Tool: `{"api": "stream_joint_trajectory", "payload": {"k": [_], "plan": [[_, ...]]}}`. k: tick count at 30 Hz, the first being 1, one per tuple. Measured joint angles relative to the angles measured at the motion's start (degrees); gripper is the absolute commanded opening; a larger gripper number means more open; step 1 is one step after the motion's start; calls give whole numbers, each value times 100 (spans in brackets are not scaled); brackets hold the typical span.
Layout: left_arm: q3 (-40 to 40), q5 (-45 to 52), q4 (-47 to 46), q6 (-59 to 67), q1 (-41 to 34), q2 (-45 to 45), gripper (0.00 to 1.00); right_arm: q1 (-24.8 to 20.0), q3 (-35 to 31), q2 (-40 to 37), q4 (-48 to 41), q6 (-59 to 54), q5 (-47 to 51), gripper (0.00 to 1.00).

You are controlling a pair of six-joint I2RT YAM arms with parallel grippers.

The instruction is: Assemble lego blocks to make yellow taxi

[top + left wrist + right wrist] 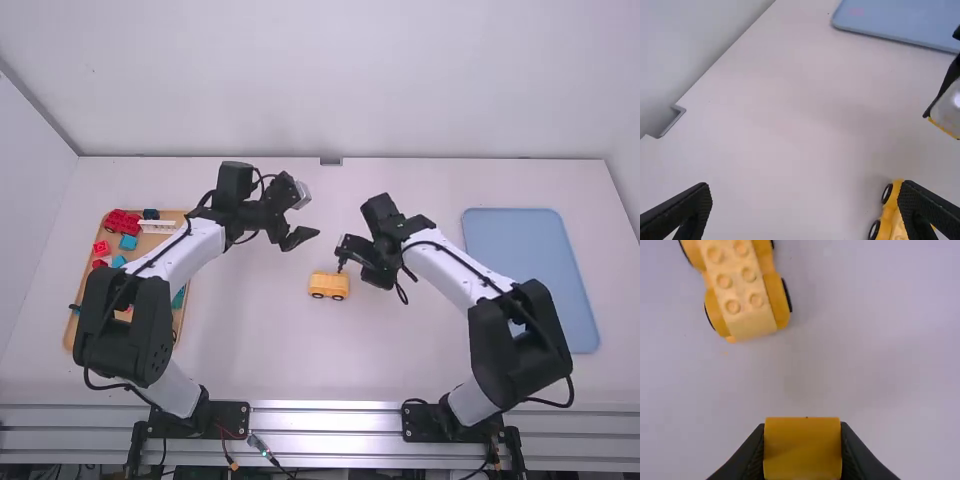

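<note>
Left claw [308, 216]: wide open, nothing between the fingers. It sits above the table [250, 345], on the far side of the yellow car [328, 286] and a bit to its left, pointing toward the middle. Left wrist view: fingers well apart at the two sides, bare table between them; one fingertip overlaps the car in that view. Can't tell any contact from it; the high view has the claw apart from the car.

Right claw [341, 266]: closed down on a yellow block [802, 447]. Right wrist view has a finger pressed to each side of the block, opening about as wide as the block itself. Block is clear of the car there, bare table between the two. High view puts this claw near the car's right end, slightly beyond it; block is too small to make out there.

Car: middle of the table, upright on black wheels, neither claw holding it. Lighter yellow studded top, rows of two studs.

Rest: wooden tray [174, 214] at the left with loose pieces, incl. a red block [121, 222], a teal block [128, 242] and a white piece [157, 226]. Left arm covers part of it. Blue tray [520, 245] at the right, partly behind the right arm.
</note>
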Motion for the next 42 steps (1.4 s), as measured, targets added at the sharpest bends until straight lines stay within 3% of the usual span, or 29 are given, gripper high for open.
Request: {"api": "stream_joint_trajectory", "payload": {"k": [8,13,15,16,17,18,21,26,31,37,42], "plan": [[0,-28,-7,0,15,0,99,-4,-304,627,391,-579,-44,4],[0,-28,-83,-2,15,0,99,-72,-315,1016,699,-697,-63,13],[-2,-28,-114,-2,17,0,99,-74,-313,1051,737,-704,-28,34],[0,-28,-116,-2,15,0,99,-76,-315,1051,748,-699,-17,37],[0,-31,-129,0,15,0,99,-74,-315,1051,765,-699,-11,63],[0,-28,-136,-2,15,0,99,-74,-315,1056,769,-723,-4,75],[-2,-28,-133,-2,15,0,99,-76,-315,1056,772,-780,9,96],[0,-28,-205,22,15,0,99,-74,-315,1029,833,-811,-90,97],[0,-28,-304,-33,15,0,99,-164,-313,492,437,-1145,-767,99],[0,-28,-433,-267,15,0,99,-988,-302,-348,227,-1904,-2232,99],[-164,-26,-398,380,15,0,99,-1751,-702,-354,975,-2201,-3193,99]]}}
